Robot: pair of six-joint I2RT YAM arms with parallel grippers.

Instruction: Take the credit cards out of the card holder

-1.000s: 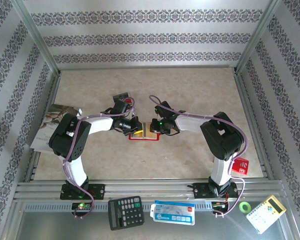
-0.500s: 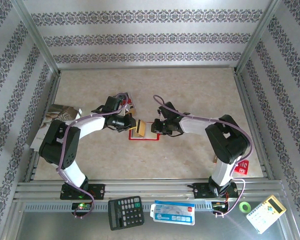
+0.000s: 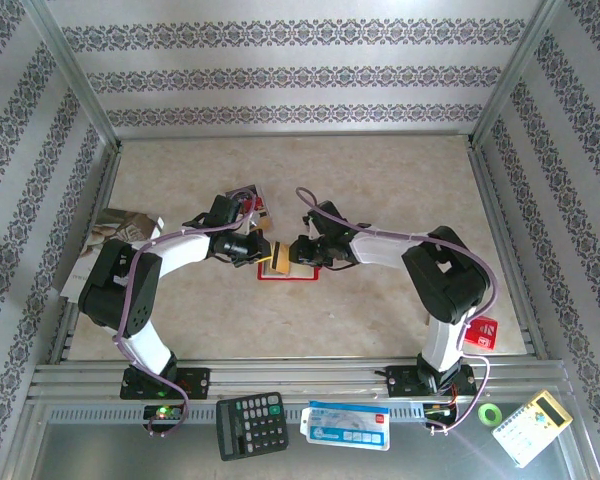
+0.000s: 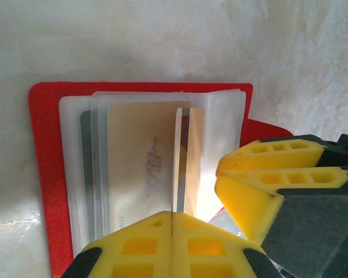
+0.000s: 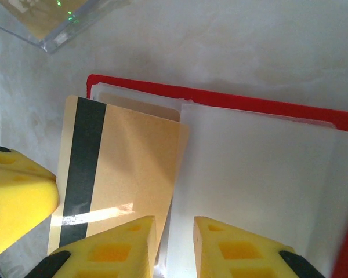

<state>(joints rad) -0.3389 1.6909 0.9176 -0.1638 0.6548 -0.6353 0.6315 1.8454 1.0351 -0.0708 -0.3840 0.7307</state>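
Right, your left gripper [image 4: 173,231] is clamped on the tan card [image 5: 122,168], nearly clear of the holder [image 4: 46,174] lying open mid-table [image 3: 380,180], so pull flat along the pocket [image 5: 249,174] while the right gripper [image 5: 175,249], jaws slightly apart and empty, hovers above the holder.

Table [image 3: 380,190]: beige, marbled
Centre: open red holder [image 3: 292,277]
Left edge: papers [image 3: 105,240]
Right edge: red box [image 3: 483,333]

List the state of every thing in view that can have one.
card holder, open, lying flat.
tan card, out of the sleeves, clamped by one edge.
second tan card, tucked in a pale sleeve.
left gripper, shut on the tan card.
right gripper, jaws slightly apart above the holder's sleeves.
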